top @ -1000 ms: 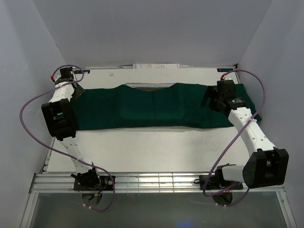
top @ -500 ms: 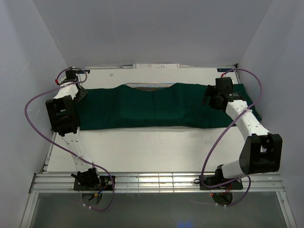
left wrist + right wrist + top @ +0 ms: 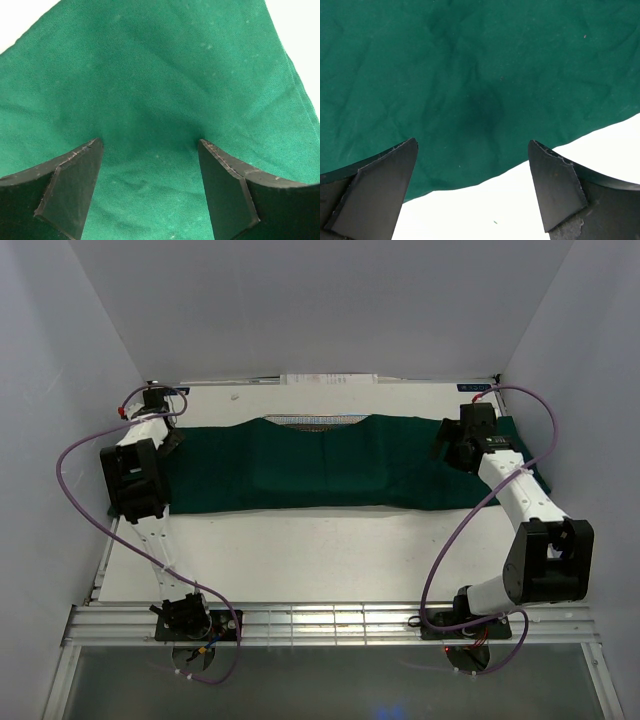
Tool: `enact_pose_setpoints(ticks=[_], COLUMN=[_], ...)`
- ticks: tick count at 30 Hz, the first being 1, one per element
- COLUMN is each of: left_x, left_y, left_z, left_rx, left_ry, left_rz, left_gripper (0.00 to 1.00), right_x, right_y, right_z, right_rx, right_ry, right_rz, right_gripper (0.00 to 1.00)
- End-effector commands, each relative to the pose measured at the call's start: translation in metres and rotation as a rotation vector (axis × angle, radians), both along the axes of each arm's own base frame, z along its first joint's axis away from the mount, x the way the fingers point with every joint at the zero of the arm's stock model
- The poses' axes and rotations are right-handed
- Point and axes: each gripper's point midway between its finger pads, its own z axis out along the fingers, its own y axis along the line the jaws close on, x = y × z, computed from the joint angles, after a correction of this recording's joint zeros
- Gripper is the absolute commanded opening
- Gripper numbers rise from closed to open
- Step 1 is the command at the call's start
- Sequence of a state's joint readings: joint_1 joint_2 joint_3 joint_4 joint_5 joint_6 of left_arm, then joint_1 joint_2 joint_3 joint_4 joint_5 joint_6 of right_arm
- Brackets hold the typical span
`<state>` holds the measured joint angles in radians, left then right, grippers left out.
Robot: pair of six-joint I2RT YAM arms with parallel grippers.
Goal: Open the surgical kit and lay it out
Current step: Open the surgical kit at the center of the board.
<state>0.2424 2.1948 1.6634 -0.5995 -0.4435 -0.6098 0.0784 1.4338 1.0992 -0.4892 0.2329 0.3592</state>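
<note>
Both gaping empty, my left gripper (image 3: 148,145) and right gripper (image 3: 471,145) hover over opposite ends of the green cloth (image 3: 320,465)

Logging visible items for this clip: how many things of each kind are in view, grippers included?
Green cloth: 1
Mesh tray, only its far edge showing: 1
Grippers, both open: 2 (left gripper, right gripper)
Total: 4

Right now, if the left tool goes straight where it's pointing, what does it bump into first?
Most likely the green cloth: it fills the view ahead of the left tool, whose jaws stand open. How near it is, I can't tell.
</note>
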Motion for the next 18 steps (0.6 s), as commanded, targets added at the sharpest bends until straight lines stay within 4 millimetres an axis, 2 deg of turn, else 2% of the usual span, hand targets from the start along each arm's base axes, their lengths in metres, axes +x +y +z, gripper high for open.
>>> enact_pose_setpoints(ticks=[1,5,18], left_x=[-0.017,-0.026,-0.030], left_y=[0.014,0.022,0.039], left_z=[-0.005,-0.012,-0.013], left_rx=[0.063,0.073,0.092], left_ry=[0.064,0.097,0.113], left_rz=[0.033,0.049,0.067], left_gripper=[0.87,0.87,0.87], right_x=[0.011,0.011,0.017], right_y=[-0.002,-0.004,-0.007], right_z=[0.003,0.002,0.000], right_rx=[0.005,0.006,0.016], right_ry=[-0.034,-0.031,-0.021], right_rz=[-0.009,-0.014,-0.032], right_gripper=[0.96,0.96,0.97])
